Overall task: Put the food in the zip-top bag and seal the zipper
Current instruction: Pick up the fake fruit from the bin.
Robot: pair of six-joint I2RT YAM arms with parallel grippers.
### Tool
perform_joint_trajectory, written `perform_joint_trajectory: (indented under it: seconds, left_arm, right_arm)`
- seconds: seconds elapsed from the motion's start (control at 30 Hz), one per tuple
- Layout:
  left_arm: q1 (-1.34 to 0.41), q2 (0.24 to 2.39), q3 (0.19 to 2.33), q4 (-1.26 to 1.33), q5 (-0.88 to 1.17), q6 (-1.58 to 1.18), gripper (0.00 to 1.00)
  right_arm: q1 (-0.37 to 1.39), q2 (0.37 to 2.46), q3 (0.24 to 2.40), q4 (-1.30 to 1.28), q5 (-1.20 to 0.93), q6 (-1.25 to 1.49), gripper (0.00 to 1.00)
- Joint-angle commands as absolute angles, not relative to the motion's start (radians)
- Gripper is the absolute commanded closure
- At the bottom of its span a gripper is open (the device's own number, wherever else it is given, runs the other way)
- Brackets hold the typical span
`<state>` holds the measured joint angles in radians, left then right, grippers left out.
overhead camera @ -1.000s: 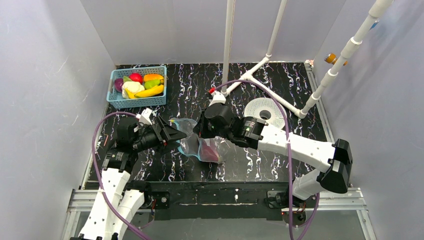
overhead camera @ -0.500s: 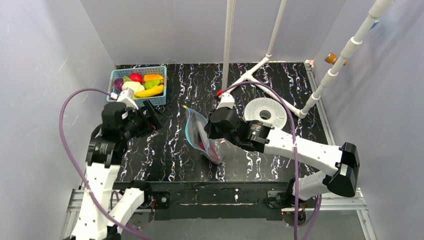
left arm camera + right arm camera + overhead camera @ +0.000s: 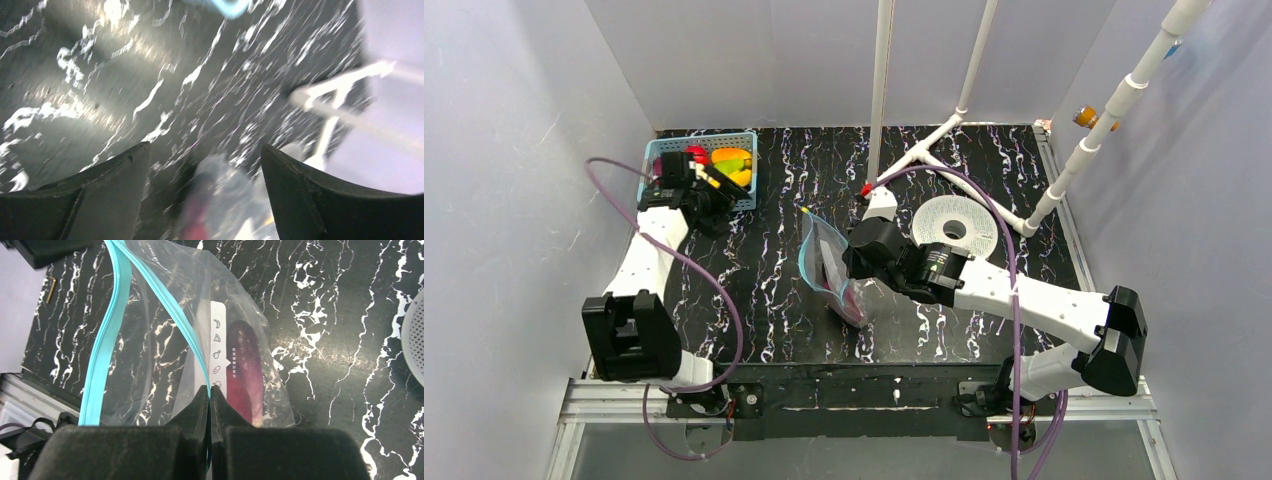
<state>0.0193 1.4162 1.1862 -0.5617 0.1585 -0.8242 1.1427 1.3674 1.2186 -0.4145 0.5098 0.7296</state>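
Clear plastic bag point(image 3: 827, 268) standing on edge near the middle of the black marbled desk point(image 3: 804, 170), with its mouth gaping. Its teal zipper point(image 3: 102, 350) runs as 2 separated strips, so the mouth is unsealed. 1 purple eggplant point(image 3: 243, 377) lies inside the bag, toward the closed end. Right end effector point(image 3: 210, 396), on the bag's right, is clenched on 1 zipper strip at the rim, its tips pressed together with the plastic between them. Left end effector point(image 3: 205, 150), well to the bag's left and farther back, is released: its 2 fingers point(image 3: 120, 170) stand wide apart with nothing held between them, in a blurred view. It hovers at the near edge of a light-blue basket point(image 3: 699, 137), which sits far back and left of the bag and holds the other food point(image 3: 731, 160): orange, yellow, green and red pieces. White perforated disc point(image 3: 959, 225) lies to the bag's right.
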Motion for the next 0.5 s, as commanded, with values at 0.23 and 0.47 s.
perform_joint_trajectory:
  seconds: [0.23, 0.47]
  left_arm:
    - [0.13, 1.588, 1.293, -0.31, 0.148, -1.331, 0.26]
    - [0.13, 1.726, 1.432, -0.433, 0.065, -1.426, 0.28]
  right_arm:
    - [1.102, 1.352, 1.216, -0.368, 0.513, 0.682, 0.99]
    - [1.062, 1.348, 1.202, -0.352, 0.46, 0.683, 0.99]
